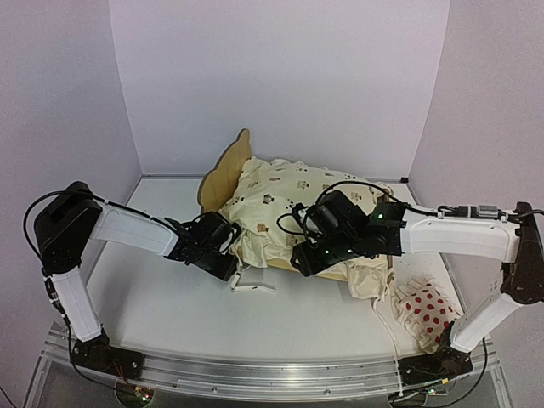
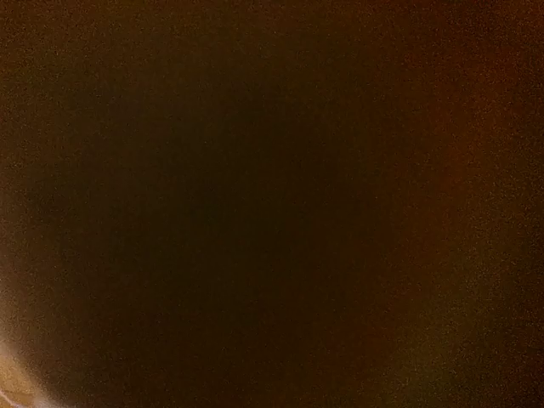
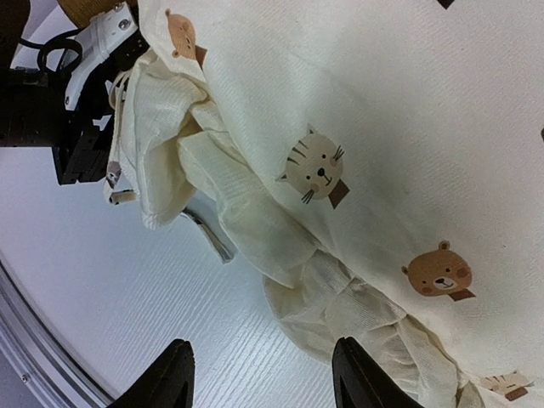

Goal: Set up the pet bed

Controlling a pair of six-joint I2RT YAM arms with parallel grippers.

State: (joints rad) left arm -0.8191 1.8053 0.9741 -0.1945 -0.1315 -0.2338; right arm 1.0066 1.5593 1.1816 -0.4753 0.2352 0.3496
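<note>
Sitting on the surface (image 1: 170,314), the pet bed (image 1: 228,170) carries a rumpled, overhanging cushion (image 1: 289,200); the pillow (image 1: 425,310) lies well apart, seemingly yet to be placed. The right tool (image 3: 263,361) is spread apart, empty; the left tool (image 1: 223,259) cannot be judged.

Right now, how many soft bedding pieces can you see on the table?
2. The cream animal-print cushion lies draped over the pet bed; the red-dotted pillow lies at the table's near right corner. Others could be hidden under the cushion.
</note>
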